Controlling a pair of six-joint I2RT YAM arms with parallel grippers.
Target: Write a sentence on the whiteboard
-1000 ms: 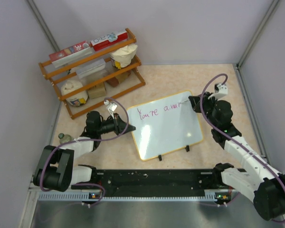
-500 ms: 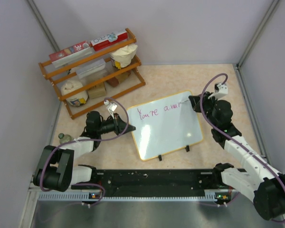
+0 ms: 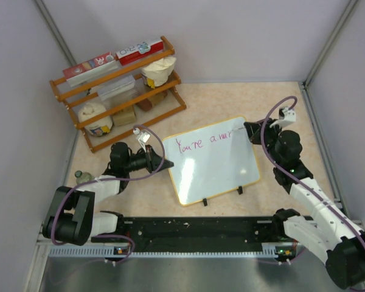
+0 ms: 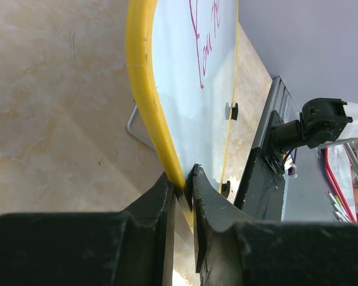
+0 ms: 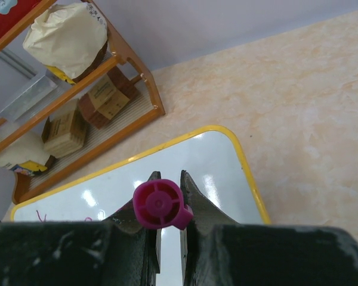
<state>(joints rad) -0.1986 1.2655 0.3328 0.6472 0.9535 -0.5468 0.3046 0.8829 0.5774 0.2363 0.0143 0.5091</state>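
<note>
Top external view: whiteboard (image 3: 214,165) stands propped at a slant on the table (image 3: 274,100), centred between the two arms, with pink script along its far edge. Left gripper (image 4: 185,179) is pinched on the yellow rim (image 4: 140,71) at the board's left edge, jaws nearly together with the thin edge between them. Right gripper (image 5: 168,179) is clamped on a pink marker (image 5: 158,205) over the far right corner; tip contact cannot be told.

Judgement: the board looks light, thin and stiff, with a glossy, probably slippery face. It would likely slide under pen pressure. The rim is the only sensible hold, since the face offers none.
</note>
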